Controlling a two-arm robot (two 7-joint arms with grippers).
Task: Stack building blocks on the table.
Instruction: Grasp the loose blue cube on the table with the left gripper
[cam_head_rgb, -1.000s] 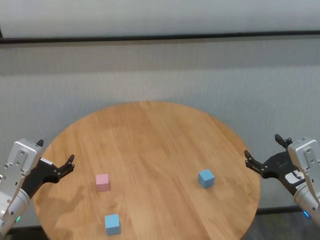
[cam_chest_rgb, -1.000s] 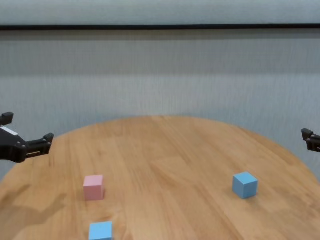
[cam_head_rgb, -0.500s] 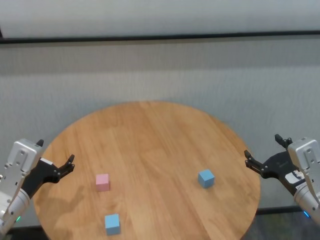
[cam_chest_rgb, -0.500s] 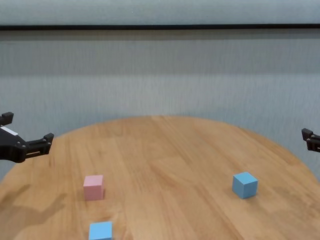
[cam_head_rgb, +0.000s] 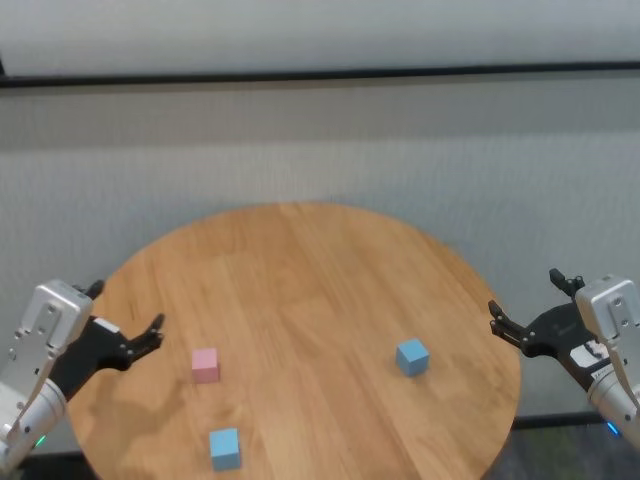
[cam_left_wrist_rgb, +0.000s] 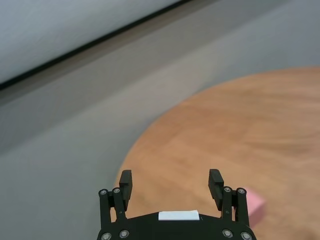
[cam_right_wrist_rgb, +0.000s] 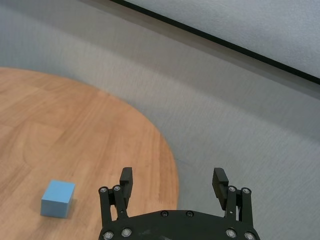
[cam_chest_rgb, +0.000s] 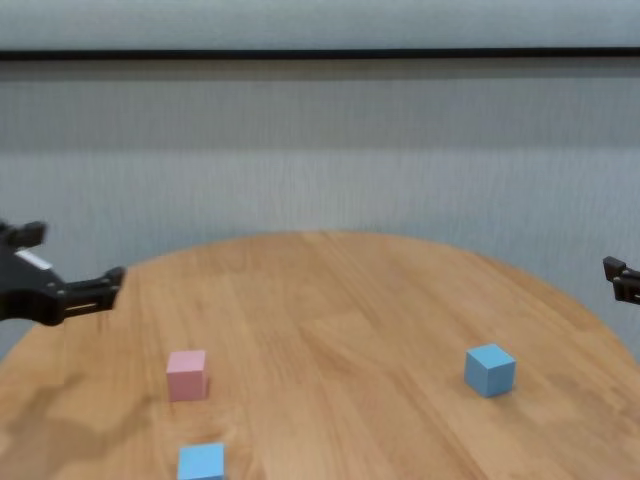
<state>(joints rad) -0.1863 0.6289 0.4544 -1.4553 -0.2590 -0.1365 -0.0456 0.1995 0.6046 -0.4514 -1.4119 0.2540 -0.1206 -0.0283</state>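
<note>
Head view is showing the left tool (cam_head_rgb: 125, 322) gaping wide and empty, the pink cube (cam_head_rgb: 205, 365) just ahead; an off-centre approach risks nudging it away. The right tool (cam_head_rgb: 522, 307) is idling wide open beside the desk (cam_head_rgb: 300, 270).

On the surface (cam_head_rgb: 300, 270) three blocks sit apart: one (cam_head_rgb: 205, 365) to my left, another (cam_head_rgb: 225, 448) nearer me just before it, the third (cam_head_rgb: 412, 356) well off to my right.
</note>
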